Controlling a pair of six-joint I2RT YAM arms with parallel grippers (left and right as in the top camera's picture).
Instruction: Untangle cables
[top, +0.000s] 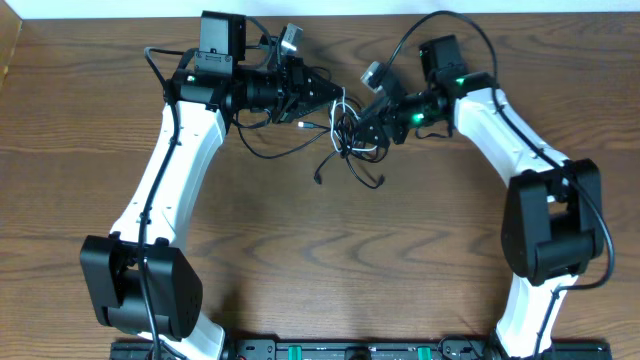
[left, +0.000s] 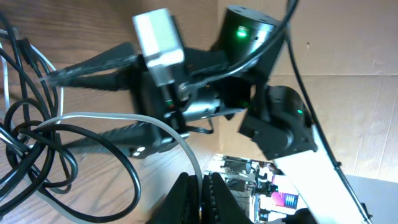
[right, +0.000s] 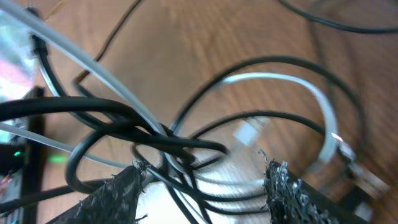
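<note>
A tangle of thin black cables (top: 352, 140) hangs above the wooden table between my two grippers, with a short white cable (top: 343, 104) running through it. My left gripper (top: 333, 97) is at the tangle's upper left. In the left wrist view it (left: 202, 186) is shut on the white cable (left: 124, 117), with black loops (left: 37, 155) to the left. My right gripper (top: 366, 118) is at the tangle's upper right. In the right wrist view it (right: 205, 177) is open, with black cables (right: 124, 115) crossing between its fingers and the white cable's loop (right: 280, 79) beyond.
A black cable loop (top: 268, 150) trails left under the left arm, and a loose plug end (top: 318, 178) is below the tangle. The right arm's wrist (left: 249, 37) shows close in the left wrist view. The table's far edge (top: 330, 20) is just behind the arms.
</note>
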